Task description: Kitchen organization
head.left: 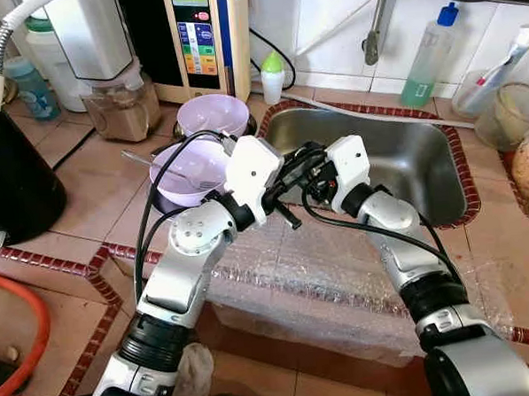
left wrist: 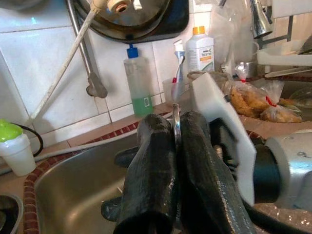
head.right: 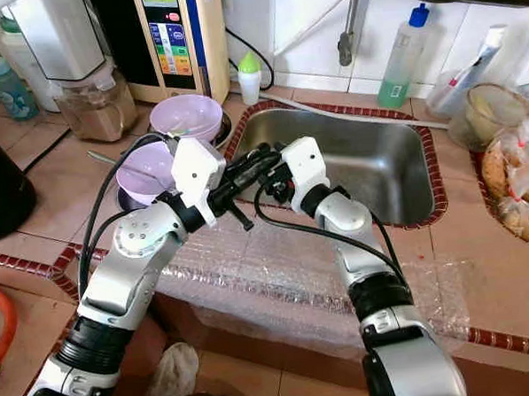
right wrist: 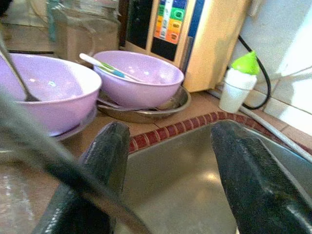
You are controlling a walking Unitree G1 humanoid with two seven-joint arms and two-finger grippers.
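My left gripper (left wrist: 176, 132) is shut on a thin metal piece (left wrist: 176, 114) that shows edge-on between its fingers; what the piece is I cannot tell. It hovers at the near left corner of the steel sink (head.left: 404, 160). My right gripper (right wrist: 168, 161) stands open close beside it, fingers wide apart with nothing between them, aimed across the sink's rim at two purple bowls. The nearer bowl (head.left: 188, 171) holds a spoon; the farther bowl (head.left: 213, 115) holds a utensil with a green and white handle (right wrist: 105, 66).
Bubble wrap (head.left: 322, 275) covers the counter's front edge under both arms. A blender jar (head.left: 122, 108), a water machine (head.left: 203, 37) and a small green-capped bottle (head.left: 273, 76) stand behind the bowls. A green soap bottle (head.left: 426, 61) and bagged food (head.right: 512, 185) lie right of the sink.
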